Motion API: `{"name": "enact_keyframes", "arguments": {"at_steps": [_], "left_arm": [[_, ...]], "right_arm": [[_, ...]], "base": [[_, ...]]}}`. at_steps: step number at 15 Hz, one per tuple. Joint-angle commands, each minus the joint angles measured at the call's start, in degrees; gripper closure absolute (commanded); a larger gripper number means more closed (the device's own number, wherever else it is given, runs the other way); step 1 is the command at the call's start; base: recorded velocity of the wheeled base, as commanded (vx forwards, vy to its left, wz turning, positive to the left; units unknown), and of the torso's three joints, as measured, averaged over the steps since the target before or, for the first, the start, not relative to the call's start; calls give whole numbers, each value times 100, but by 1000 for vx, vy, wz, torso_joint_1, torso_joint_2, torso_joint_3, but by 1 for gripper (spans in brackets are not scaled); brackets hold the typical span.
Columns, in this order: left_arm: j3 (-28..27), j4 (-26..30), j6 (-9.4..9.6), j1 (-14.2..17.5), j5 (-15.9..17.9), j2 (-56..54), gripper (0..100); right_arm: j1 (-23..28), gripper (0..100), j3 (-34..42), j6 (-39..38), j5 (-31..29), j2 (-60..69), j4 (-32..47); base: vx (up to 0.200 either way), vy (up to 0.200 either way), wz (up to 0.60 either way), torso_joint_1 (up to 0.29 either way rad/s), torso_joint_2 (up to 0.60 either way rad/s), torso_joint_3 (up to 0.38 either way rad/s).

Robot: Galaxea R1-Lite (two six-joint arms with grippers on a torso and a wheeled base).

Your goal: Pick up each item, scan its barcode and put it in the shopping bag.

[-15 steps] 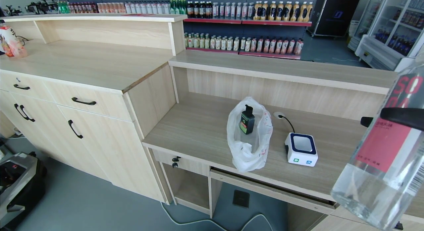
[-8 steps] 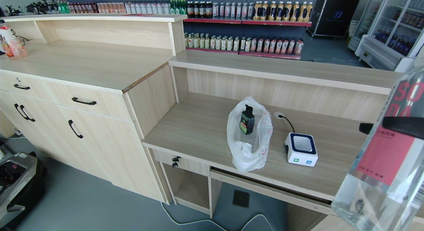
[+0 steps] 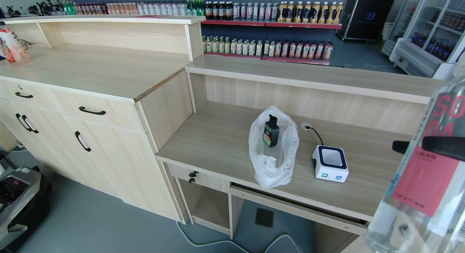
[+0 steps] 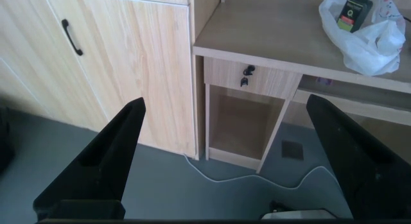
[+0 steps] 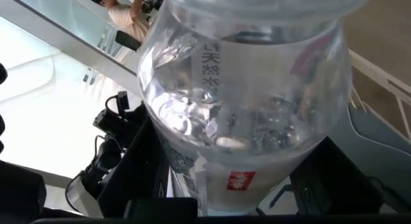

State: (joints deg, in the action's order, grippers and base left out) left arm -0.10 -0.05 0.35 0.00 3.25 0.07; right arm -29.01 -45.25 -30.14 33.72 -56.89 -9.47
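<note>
Two wrist views add: left jaws wide apart, empty; right jaws clamp the clear bottle [image 5: 244, 121].

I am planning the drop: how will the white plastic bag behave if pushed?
Probably floppy: the bag is thin, crumpled film, sagging at its front. Likely light, so a push could slide or fold it; the dark bottle inside may steady it somewhat.
</note>
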Motion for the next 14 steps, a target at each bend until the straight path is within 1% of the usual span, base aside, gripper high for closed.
{"name": "enact_keyframes", "arguments": {"at_steps": [1, 7, 14], "left_arm": [[1, -4, 0, 0, 0, 1, 0], [1, -4, 0, 0, 0, 1, 0], [1, -4, 0, 0, 0, 1, 0]], "right_arm": [[-69, 100, -19, -1, 3, 29, -2], [-157, 100, -28, -1, 3, 100, -2], [-104, 100, -36, 25, 56, 82, -2]], "base": [[0, 0, 0, 0, 0, 0], [0, 0, 0, 0, 0, 0], [0, 0, 0, 0, 0, 0]]}}
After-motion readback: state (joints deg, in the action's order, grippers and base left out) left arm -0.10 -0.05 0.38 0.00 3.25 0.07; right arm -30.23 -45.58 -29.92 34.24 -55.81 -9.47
